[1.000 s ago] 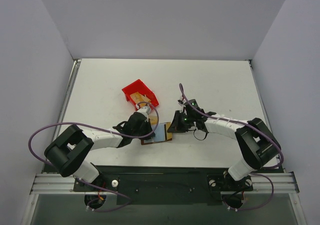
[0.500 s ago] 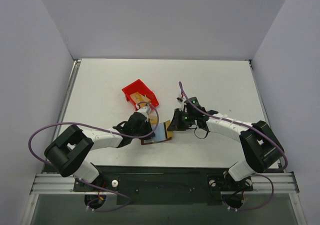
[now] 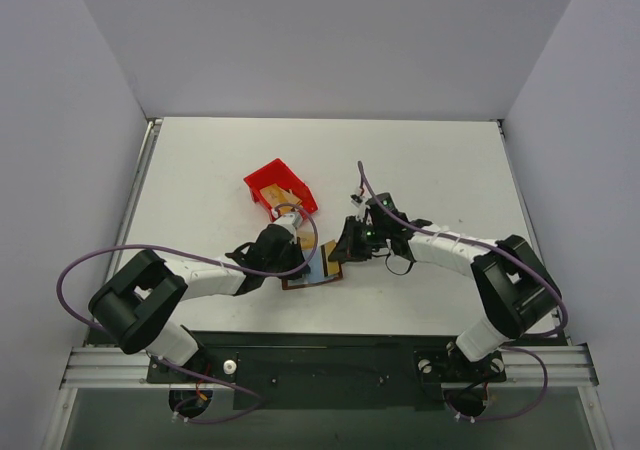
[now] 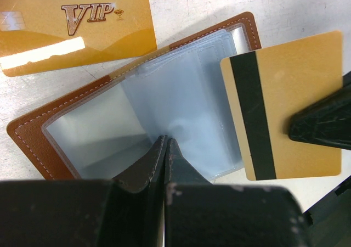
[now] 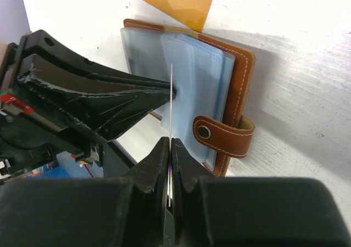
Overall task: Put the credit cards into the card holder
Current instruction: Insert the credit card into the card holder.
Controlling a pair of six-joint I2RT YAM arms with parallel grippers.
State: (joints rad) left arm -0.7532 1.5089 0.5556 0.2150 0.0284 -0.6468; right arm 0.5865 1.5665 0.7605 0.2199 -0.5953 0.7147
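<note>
The brown card holder [image 4: 33, 134] lies open on the table, its clear blue pocket sleeves [image 4: 181, 104] fanned out and its snap tab [image 5: 222, 134] at the side. My left gripper [image 4: 165, 140] is shut, pinching one of those sleeves at its tips. My right gripper [image 5: 170, 142] is shut on a gold credit card [image 4: 290, 99] with a dark stripe, held on edge at the holder's right rim, just short of the sleeves. A second gold card [image 4: 71, 27], marked VIP, lies flat on the table beside the holder. From above, both grippers meet over the holder [image 3: 312, 276].
A red plastic bin [image 3: 280, 188] stands just behind the left gripper, with something tan in it. The left gripper's black fingers [image 5: 109, 99] reach in close beside the held card. The table's near edge is in front of the holder.
My right gripper has carried the striped card a little to the left, closer over the holder's sleeves. The left gripper has kept its pinch in the same place.
</note>
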